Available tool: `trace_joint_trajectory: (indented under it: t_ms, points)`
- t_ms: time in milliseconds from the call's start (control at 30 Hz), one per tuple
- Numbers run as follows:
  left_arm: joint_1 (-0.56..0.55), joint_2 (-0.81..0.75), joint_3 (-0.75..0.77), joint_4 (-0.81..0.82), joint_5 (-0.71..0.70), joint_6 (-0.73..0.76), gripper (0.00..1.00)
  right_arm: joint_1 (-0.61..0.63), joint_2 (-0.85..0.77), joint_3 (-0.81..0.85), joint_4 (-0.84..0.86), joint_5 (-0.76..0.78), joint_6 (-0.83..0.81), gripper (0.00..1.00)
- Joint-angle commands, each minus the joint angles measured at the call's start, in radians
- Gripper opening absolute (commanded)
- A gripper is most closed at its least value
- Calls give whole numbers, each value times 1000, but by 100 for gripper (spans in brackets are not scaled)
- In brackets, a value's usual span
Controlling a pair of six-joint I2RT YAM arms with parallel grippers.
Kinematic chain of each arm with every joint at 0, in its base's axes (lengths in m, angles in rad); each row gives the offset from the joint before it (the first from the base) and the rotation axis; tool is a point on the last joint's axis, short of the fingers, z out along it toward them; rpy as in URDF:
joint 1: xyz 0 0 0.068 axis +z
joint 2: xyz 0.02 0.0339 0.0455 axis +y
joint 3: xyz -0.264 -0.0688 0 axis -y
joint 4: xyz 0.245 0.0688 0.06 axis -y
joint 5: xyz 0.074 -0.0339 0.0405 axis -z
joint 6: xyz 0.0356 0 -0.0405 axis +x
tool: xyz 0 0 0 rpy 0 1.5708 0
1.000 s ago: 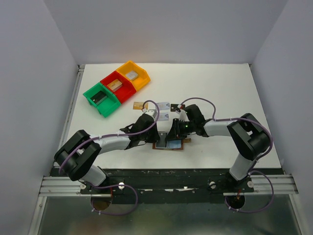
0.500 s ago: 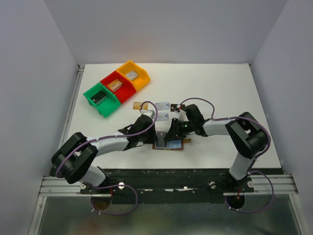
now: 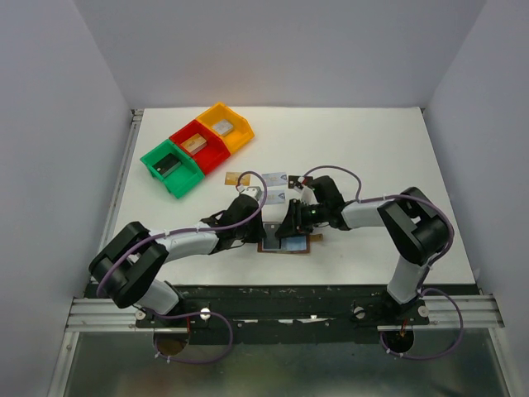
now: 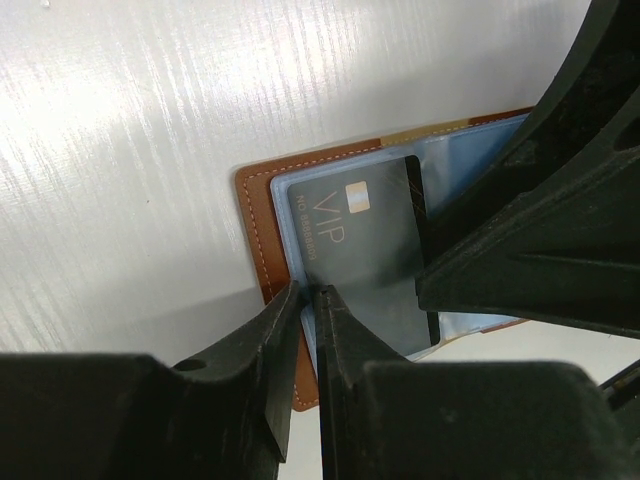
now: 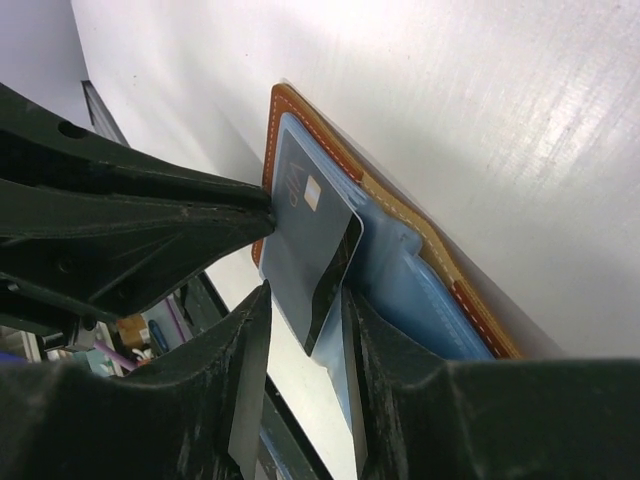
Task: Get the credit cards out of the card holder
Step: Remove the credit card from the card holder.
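**Closely paired: both arms meet at the open card holder (image 3: 287, 245)**

Near the front edge of the white surface (image 3: 372, 149), the brown leather holder lies spread flat, its light-blue inner faces up. A black card (image 4: 360, 250) marked "VIP" rests on the left face, its far end tilted up off the sleeve in the right wrist view.

The left gripper (image 4: 308, 292) has its jaws almost together, only a thin slit between them, and the tips pinch the holder's left edge where blue sleeve meets stitched leather. The right gripper (image 5: 305, 293) stands opposite, with its jaws apart and one on each side of the black card's raised end. The card fills the gap between them, and I cannot tell whether they press it or merely flank it.

Four more cards lie loose on the surface just beyond the arms: a gold-tan one (image 3: 237, 178), two pale silvery ones (image 3: 274, 177) (image 3: 277, 197) and a black one. Further back on the left sit a green bin (image 3: 153, 169), a red bin (image 3: 216, 155) and a yellow bin (image 3: 241, 132), touching in a diagonal row, each with a small block inside.
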Motion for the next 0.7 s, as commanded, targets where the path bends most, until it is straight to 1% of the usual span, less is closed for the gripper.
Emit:
trace_joint_trajectory:
  t_ms: [0, 200, 300, 533, 667]
  points:
    - [-7, 22, -26, -18, -13, -13, 26, -1, 55, -20, 61, -12, 28, 43]
    - [-7, 19, -34, -7, -11, -13, 26, -1, 50, -38, 133, -52, 56, 42]
    - [-7, 20, -37, 4, -5, -16, 26, -1, 71, -31, 169, -104, 70, 43]
    - [-7, 22, -48, 27, 9, -18, 29, -1, 110, -26, 216, -164, 96, 48]
    - [-8, 17, -48, 32, 7, -16, 30, -1, 136, -28, 274, -197, 136, 49]
